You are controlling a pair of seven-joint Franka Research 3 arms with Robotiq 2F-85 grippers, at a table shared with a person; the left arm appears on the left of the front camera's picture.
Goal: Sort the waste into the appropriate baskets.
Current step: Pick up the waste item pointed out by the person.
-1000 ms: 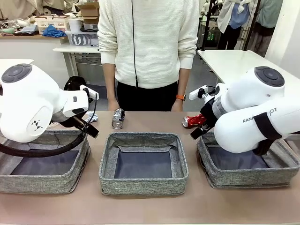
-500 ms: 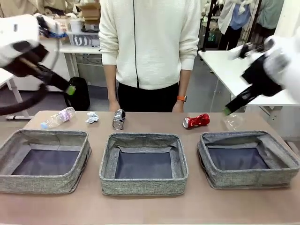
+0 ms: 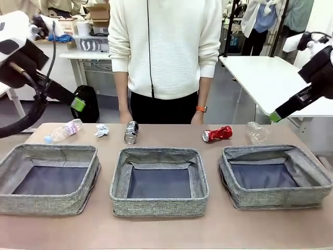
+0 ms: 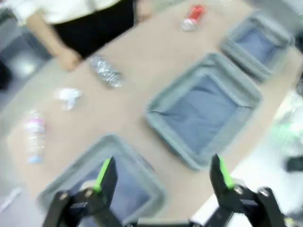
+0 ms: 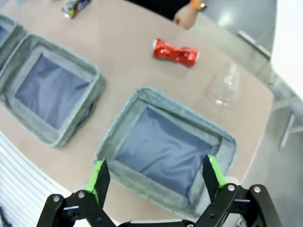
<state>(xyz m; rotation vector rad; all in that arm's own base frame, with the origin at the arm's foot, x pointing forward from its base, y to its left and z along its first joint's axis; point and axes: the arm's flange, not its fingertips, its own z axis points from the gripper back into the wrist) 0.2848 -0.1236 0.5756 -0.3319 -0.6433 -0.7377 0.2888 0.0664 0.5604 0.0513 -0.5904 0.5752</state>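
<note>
Arms up and out to sides now, so you see whole tabletop (image 3: 166,229). Jaws spread and empty on left gripper (image 4: 163,172) and right gripper (image 5: 156,172). Behind baskets (image 3: 158,205) lie bottle (image 3: 63,130), paper wad (image 3: 102,130), silver-black can (image 3: 131,132), red can (image 3: 217,134), second bottle (image 3: 257,133). Baskets hold nothing; you start sorting from zero.

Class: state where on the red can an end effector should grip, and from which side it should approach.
Probably the crushed middle of the red can, from straight above: it lies on its side on the table, and that waist is narrowest.
</note>
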